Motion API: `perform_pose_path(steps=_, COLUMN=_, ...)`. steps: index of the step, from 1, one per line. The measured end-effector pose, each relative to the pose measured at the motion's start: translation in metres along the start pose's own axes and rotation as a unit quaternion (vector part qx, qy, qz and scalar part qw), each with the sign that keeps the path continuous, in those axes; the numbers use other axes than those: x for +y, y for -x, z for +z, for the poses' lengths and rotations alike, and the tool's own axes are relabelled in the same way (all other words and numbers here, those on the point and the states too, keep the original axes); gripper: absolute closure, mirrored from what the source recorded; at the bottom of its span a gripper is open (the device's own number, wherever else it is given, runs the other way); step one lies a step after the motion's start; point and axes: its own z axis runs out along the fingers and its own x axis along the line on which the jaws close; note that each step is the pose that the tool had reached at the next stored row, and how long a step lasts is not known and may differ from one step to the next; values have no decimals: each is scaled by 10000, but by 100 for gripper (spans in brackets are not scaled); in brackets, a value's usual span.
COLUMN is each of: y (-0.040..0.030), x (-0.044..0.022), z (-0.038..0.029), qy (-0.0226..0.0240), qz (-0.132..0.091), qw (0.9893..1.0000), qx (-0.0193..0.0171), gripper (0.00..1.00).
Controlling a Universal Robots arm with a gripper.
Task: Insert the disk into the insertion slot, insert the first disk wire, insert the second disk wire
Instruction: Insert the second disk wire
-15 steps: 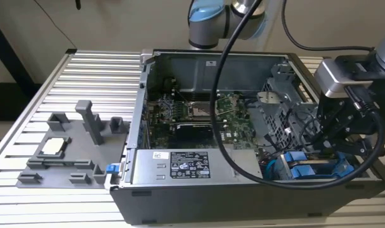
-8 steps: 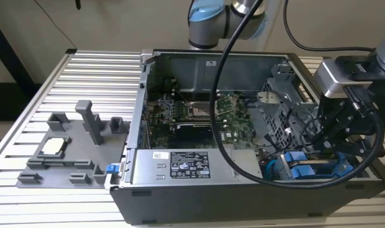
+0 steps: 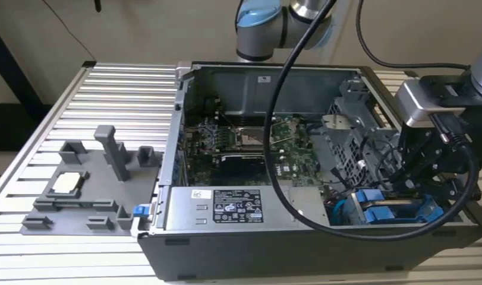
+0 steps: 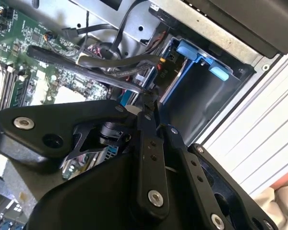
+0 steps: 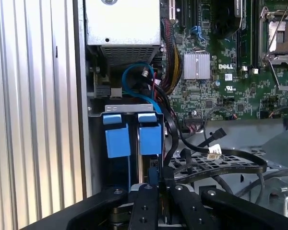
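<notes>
An open desktop computer case (image 3: 249,237) lies on a ribbed aluminium surface (image 3: 106,107) as a robot arm (image 3: 264,29) reaches in from the upper right of the exterior view, its black pincer (image 3: 415,178) lowered over the drive bay at the lower right of the frame. In the first wrist view the pincer (image 5: 157,189) shows its two fingers (image 5: 145,206) drawn close together at the bottom centre of the frame, with a thin dark edge between them that may be a cable connector; whether it is truly gripped cannot be told. The disk (image 5: 150,139), seen by its bright blue carrier, stands seated in the insertion slot (image 5: 97,112), the grey sheet-metal cage in the lower left of that frame, beside a second blue carrier (image 5: 117,139). Black cables (image 5: 221,163) loop across the perforated metal to the right of the cage, and a blue cable (image 5: 134,72) curls above it below the power supply (image 5: 123,24). In the second wrist view the pincer (image 4: 146,98) sits at frame centre just beside a black cable bundle (image 4: 110,64), with the blue carriers (image 4: 192,50) at upper right. A grey fixture tray (image 3: 82,184) lies on the surface at the exterior view's left.
</notes>
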Motion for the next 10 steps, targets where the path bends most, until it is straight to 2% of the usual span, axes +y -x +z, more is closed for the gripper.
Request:
perform_pose_path(steps=6, y=-3, x=0, z=25, qy=-1, qz=20, qw=10000, qx=-29, gripper=84)
perform_pose_path(steps=10, y=-5, x=-1, z=45, qy=1, qz=21, qw=10000, qx=-83, gripper=84)
